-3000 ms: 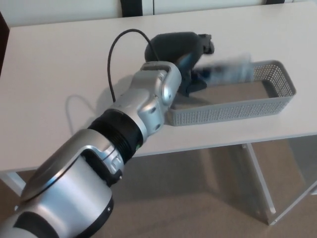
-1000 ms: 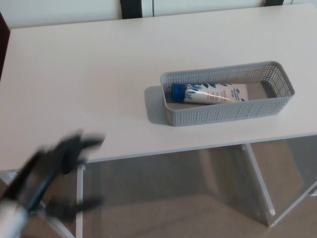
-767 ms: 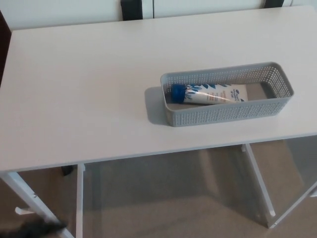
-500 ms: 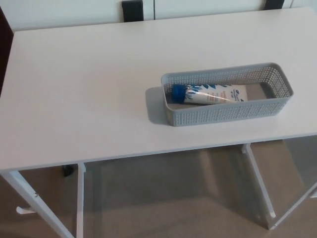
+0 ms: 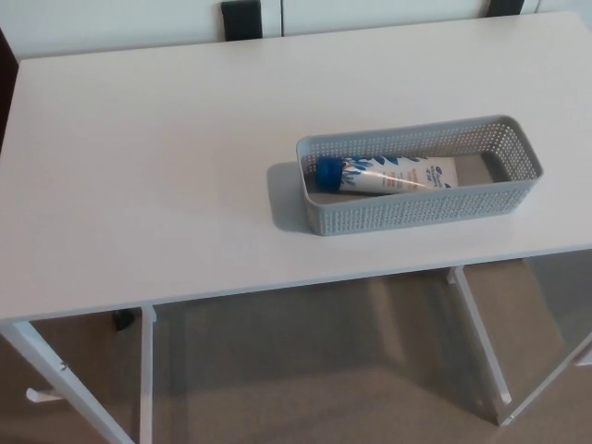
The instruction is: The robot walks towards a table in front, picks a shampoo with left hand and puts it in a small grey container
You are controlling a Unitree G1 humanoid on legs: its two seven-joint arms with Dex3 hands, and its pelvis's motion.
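shampoo tube (image 5: 393, 174) lying inside grey container (image 5: 416, 211) near table (image 5: 139, 185) front edge, hands out of view, finger state untellable

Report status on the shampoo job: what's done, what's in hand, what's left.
Done: the shampoo tube lies on its side inside the grey container, blue cap toward the container's left end, on the table. In hand: nothing; neither the left hand nor the right hand is in view. Left: nothing that shows here.
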